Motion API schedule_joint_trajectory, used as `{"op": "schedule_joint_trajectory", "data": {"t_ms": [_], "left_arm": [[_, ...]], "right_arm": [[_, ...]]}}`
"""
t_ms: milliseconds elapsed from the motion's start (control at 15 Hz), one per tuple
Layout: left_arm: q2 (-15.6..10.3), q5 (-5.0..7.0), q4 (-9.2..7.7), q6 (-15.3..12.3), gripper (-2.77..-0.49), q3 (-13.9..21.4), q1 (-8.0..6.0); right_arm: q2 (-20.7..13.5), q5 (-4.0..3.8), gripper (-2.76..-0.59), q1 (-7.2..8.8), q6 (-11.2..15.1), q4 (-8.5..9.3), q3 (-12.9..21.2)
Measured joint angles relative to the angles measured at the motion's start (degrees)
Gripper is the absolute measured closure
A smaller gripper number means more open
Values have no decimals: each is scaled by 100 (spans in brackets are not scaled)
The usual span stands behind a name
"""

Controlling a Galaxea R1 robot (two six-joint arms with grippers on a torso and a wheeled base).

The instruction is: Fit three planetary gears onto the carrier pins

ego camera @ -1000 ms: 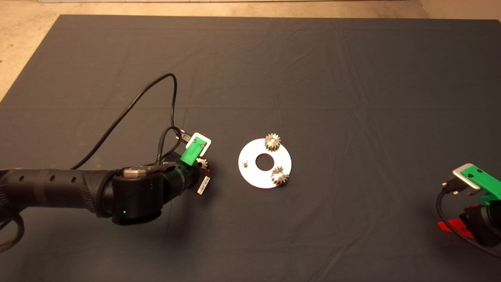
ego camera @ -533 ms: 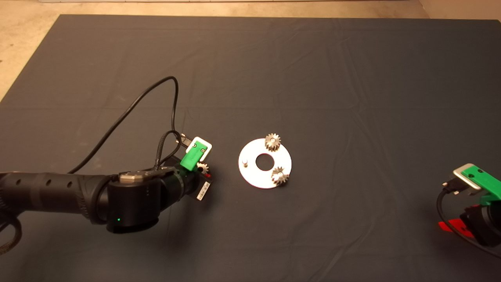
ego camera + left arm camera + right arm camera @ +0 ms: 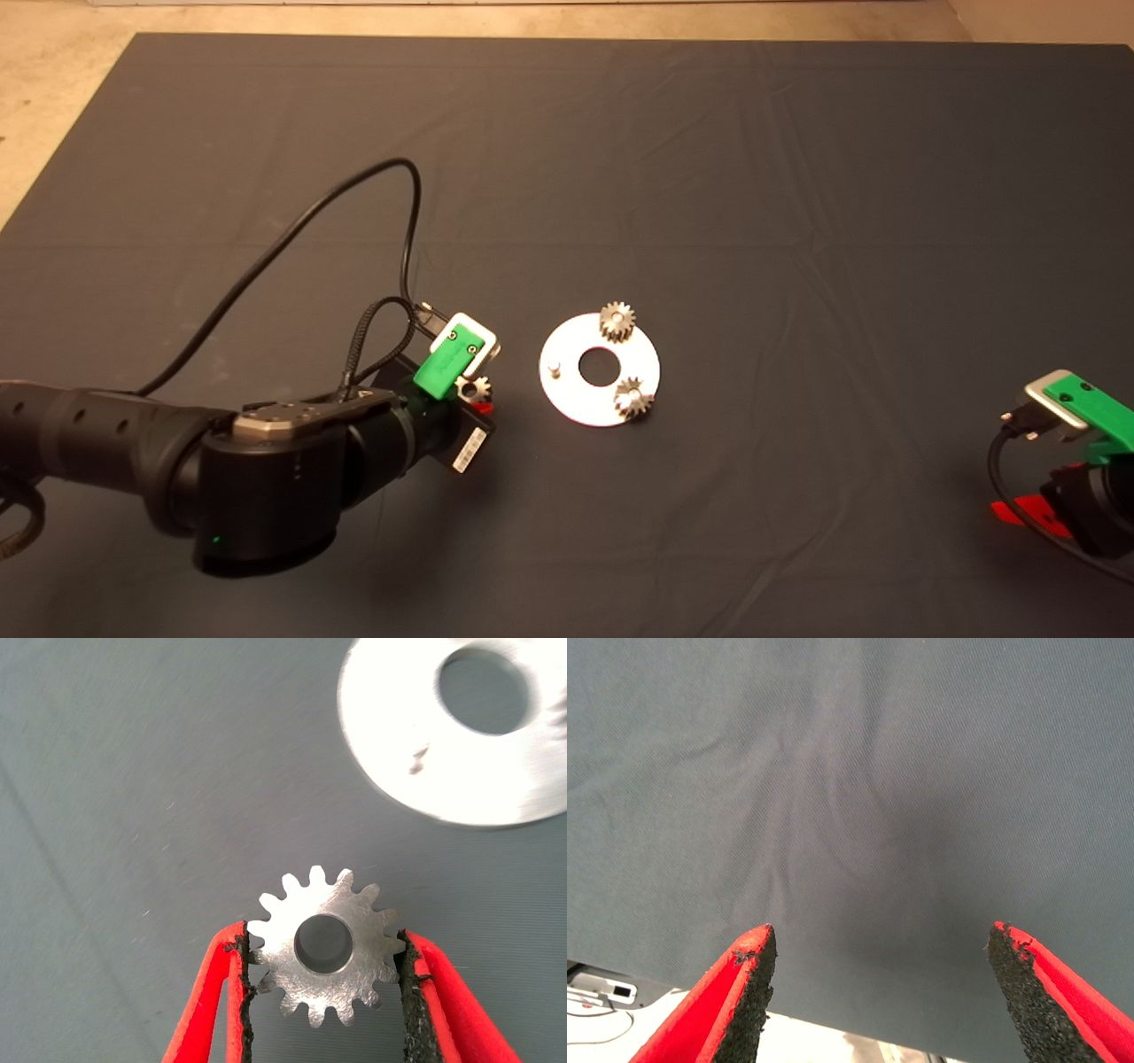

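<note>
A round silver plate (image 3: pixel 567 394) with a central hole lies mid-mat. Two planetary gears sit on its pins: one at the far side (image 3: pixel 617 321), one at the near right (image 3: pixel 633 398). One bare carrier pin (image 3: pixel 554 368) stands on the plate's left side. My left gripper (image 3: pixel 476 390) is just left of the plate, shut on the third gear (image 3: pixel 323 945), held flat above the mat between the red fingers (image 3: pixel 232 992). The plate (image 3: pixel 399 709) and its bare pin (image 3: pixel 416 759) show beyond the gear in the left wrist view. My right gripper (image 3: pixel 881 979) is open and empty, parked at the lower right (image 3: pixel 1076 443).
A black cable (image 3: pixel 292 239) loops from the left arm over the mat's left half. The mat's near edge and some floor show in the right wrist view (image 3: pixel 602 992). Bare floor lies beyond the mat's far edge (image 3: pixel 53 53).
My left gripper, with the gear in it, has moved a little to the right toward the plate and risen. The right arm has not moved.
</note>
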Motion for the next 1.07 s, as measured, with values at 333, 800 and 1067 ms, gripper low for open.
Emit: {"op": "schedule_joint_trajectory", "data": {"t_ms": [333,800,1067], "left_arm": [[483,28,-52,-197,-78,310,-50],[1080,48,-61,-101,-78,-215,-124],[1338,39,-61,88,-78,-588,-124]], "right_arm": [[0,16,-176,-1,0,0,0],[-77,22,-176,-19,0,2,0],[-80,22,-176,-18,-2,2,0]]}}
